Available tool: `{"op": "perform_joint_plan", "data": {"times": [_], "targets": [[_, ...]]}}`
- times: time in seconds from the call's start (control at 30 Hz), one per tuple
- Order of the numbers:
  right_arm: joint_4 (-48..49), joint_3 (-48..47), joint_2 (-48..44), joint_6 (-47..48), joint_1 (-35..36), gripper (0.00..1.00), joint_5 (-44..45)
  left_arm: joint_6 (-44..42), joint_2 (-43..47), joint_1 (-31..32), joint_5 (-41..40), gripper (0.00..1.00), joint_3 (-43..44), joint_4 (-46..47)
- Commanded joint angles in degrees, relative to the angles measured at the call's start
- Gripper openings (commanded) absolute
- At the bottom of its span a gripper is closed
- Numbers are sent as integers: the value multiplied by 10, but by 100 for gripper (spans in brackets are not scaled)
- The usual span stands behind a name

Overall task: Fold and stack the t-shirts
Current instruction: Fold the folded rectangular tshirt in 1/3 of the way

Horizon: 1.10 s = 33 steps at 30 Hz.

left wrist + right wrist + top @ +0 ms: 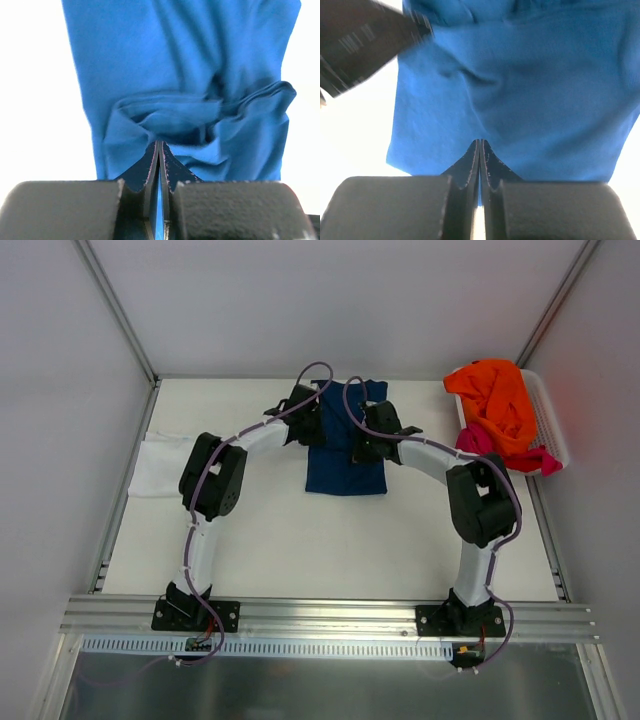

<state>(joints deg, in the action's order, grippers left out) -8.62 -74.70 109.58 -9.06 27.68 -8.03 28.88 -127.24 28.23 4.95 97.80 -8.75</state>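
The left gripper (159, 146) has its 2 fingers pressed flat together on a bunched fold of the navy blue t-shirt (345, 472), and a thin strip of blue cloth shows between them. The right gripper (479, 146) is closed the same way near the middle of this shirt, with a short blue sliver in its slit. In the top view both grippers sit over the upper half of the shirt, which lies at the upper centre as a narrow rectangle, its long axis running from top to bottom of the frame.
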Motion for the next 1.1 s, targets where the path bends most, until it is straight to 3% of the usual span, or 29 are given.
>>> {"op": "perform_joint_plan", "data": {"times": [0.0,0.73,1.07], "targets": [[20,-54,19,-12,1,0,-18,-13,52,3,-19,0,-37,-14],[7,-212,160,-25,-5,1,-36,7,181,36,-42,0,-155,-7],[-29,-255,181,-3,-7,0,18,42,160,63,-11,0,-216,29]]}}
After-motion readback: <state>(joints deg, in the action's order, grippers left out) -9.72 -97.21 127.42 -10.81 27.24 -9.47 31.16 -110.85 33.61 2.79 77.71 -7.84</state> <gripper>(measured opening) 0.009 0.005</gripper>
